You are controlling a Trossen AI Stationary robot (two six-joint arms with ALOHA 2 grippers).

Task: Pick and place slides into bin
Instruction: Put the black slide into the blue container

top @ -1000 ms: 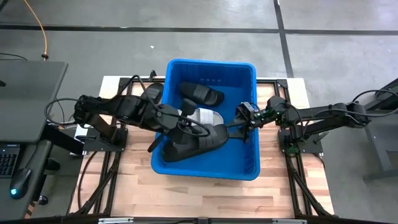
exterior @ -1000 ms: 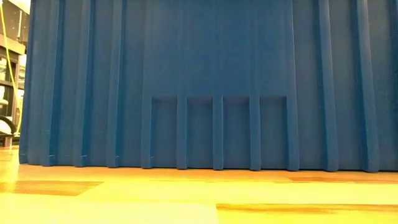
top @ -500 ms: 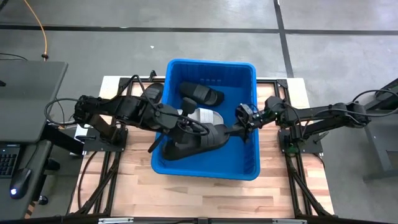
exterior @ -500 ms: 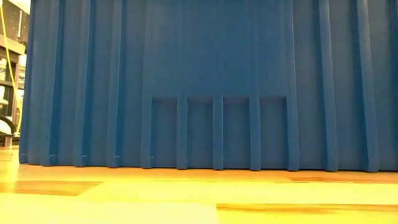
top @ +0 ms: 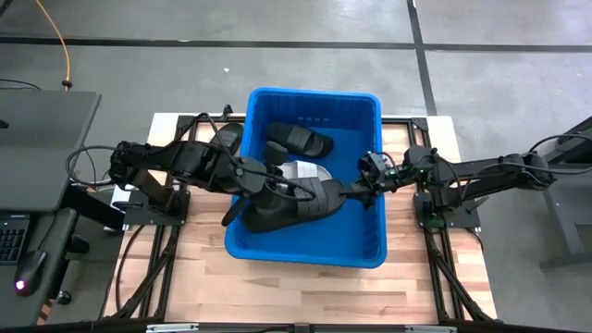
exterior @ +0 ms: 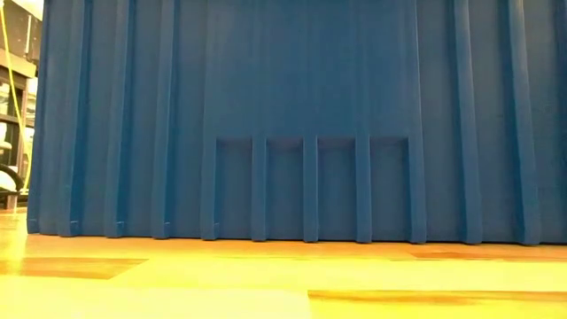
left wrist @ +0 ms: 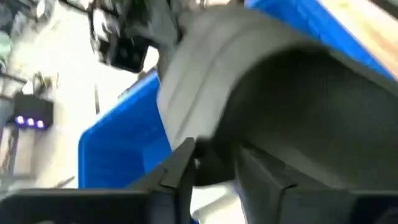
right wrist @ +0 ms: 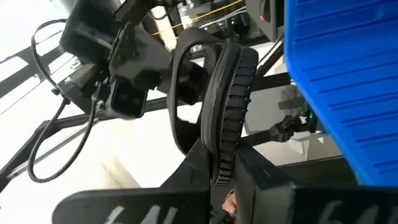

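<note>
The blue bin (top: pixel 305 252) stands mid-table; its ribbed wall (exterior: pixel 310 115) fills the low view. A black slide (top: pixel 296 205) hangs over the bin's inside between my two grippers. My left gripper (top: pixel 257 192) is at its middle; in the left wrist view its fingers (left wrist: pixel 186 163) stand a little apart around a dark edge of the slide (left wrist: pixel 214 167). My right gripper (top: pixel 350 192) is shut on the slide's right end. A second black slide (top: pixel 298 139) and a light grey one (top: pixel 310 172) lie in the bin. My left gripper has the slide's edge between its fingers; whether the fingers touch it, I cannot tell. My right gripper pinches the slide's ribbed sole edge (right wrist: pixel 225 155) at its right end between its two fingers. The fingers come about level from the table's right side. The slide reaches away from them along their line, clear of the bin's floor.
The bin's right wall (right wrist: pixel 342 81) is close beside my right gripper. Bare wooden table (top: pixel 305 291) lies between the bin and the near edge. Metal frames and cables stand at both arm bases.
My right gripper has reached the black slide's right end and shut on it. The slide now stretches farther toward the bin's right wall. My left gripper has stayed in place at the slide's middle.
</note>
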